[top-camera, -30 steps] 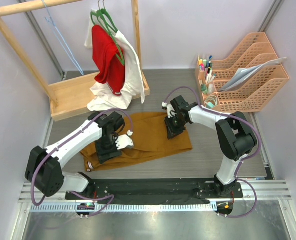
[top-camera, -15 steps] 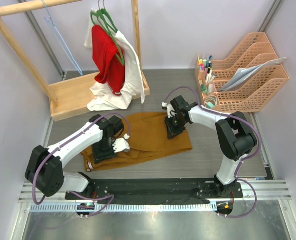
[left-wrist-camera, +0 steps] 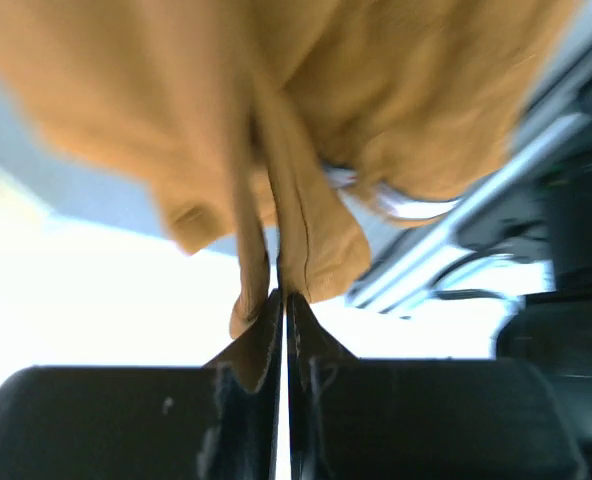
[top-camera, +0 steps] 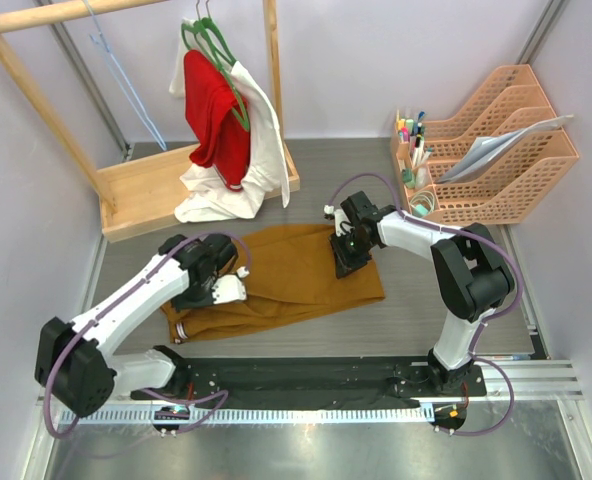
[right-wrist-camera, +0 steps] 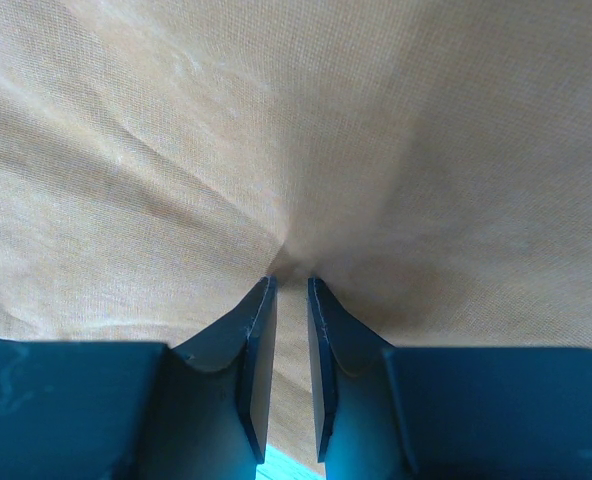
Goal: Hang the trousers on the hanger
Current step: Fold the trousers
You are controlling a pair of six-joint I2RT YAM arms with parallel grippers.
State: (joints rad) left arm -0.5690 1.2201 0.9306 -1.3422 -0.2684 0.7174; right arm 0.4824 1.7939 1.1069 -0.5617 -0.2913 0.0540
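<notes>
Trousers: being gripped at one end, centre frame.
Left gripper: being pressed together on a cloth fold, lower left.
Right gripper: being rested part open on cloth.
Hanger: being hung, upper left.

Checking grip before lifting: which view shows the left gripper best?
Left wrist: the left gripper is shut on a fold of the trousers. The top view shows only its body over the cloth; the right wrist, none of it.
</notes>
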